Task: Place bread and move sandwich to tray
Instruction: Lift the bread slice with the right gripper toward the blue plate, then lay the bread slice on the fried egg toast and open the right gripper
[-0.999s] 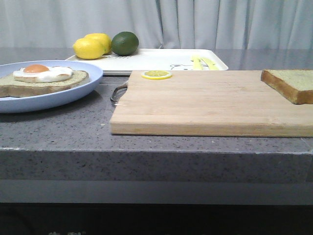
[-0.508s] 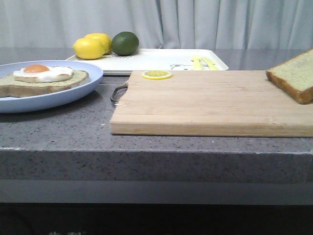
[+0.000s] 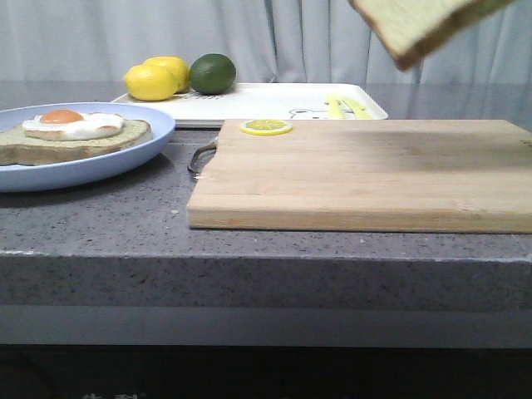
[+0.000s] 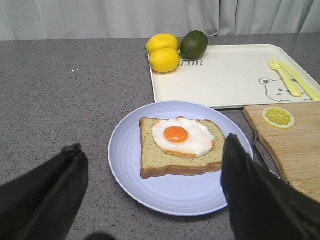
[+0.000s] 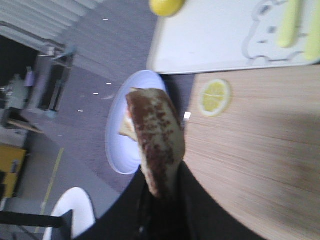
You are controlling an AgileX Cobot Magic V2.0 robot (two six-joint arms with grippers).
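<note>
left gripper (image 4: 150, 200): wide open, holding nothing, dark fingers (image 4: 42, 192) at the lower corners of its wrist view
right gripper (image 5: 161, 200): squeezed on the bread (image 5: 156, 145), bottom middle of its wrist view

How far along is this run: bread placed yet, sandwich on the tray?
Neither is done. In hand: the bread is off the cutting board, gripped edge-on by the right gripper. Left to do: set it on the egg slice on the blue plate, then carry the sandwich to the tray. The left gripper hangs open by the plate.
</note>
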